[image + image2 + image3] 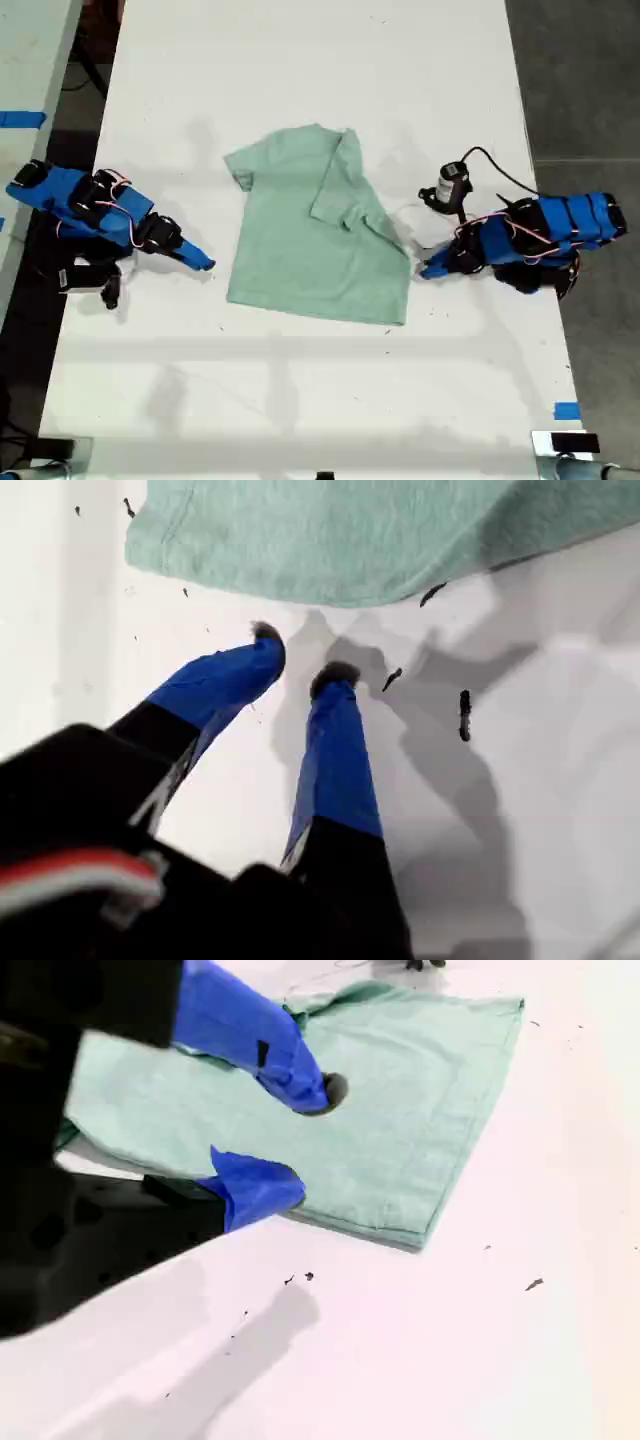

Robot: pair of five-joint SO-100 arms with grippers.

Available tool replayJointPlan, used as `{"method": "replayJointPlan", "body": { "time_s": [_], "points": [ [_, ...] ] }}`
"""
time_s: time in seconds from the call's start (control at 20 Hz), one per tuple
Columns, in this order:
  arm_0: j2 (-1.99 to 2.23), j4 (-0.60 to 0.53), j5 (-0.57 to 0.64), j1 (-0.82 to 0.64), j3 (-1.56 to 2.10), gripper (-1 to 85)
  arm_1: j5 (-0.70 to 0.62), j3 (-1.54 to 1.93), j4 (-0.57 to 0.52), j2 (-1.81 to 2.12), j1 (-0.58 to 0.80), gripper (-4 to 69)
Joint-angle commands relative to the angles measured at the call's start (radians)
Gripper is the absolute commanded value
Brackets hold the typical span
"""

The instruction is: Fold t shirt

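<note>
White table [300, 400] is carrying one shirt [300, 240], lying mid-table between my two grippers. My first gripper [300, 655] is hovering just beside its corner, slightly parted, empty. My second gripper [308, 1140] is gaping, gripping nothing.

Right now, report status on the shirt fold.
First hand open, short of the shirt. Second hand open at the shirt's edge, gripping nothing. One sleeve folded in. Nothing blocking.
</note>
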Motion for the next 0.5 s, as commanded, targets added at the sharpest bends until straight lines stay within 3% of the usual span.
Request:
{"method": "replayJointPlan", "body": {
  "time_s": [0.0,0.1,0.2,0.35,0.45],
  "points": [
    [0.011,0.005,0.041,-0.525,-0.014,-0.1,-0.012,0.054,0.002,0.011,-0.009,9.2],
    [-0.003,0.026,-0.229,-0.433,-0.124,-0.3,-0.012,0.054,0.002,0.011,-0.009,9.2],
    [-0.279,0.1,-0.247,-0.453,-0.359,-0.3,-0.012,0.054,0.002,0.011,-0.009,9.2],
    [-0.928,0.166,-0.098,-0.483,-0.913,-0.3,-0.012,0.054,0.002,0.011,-0.009,9.2],
    [-1.166,0.227,0.106,-0.618,-1.2,4.0,-0.012,0.054,0.002,0.011,-0.009,9.2]
  ]
}}
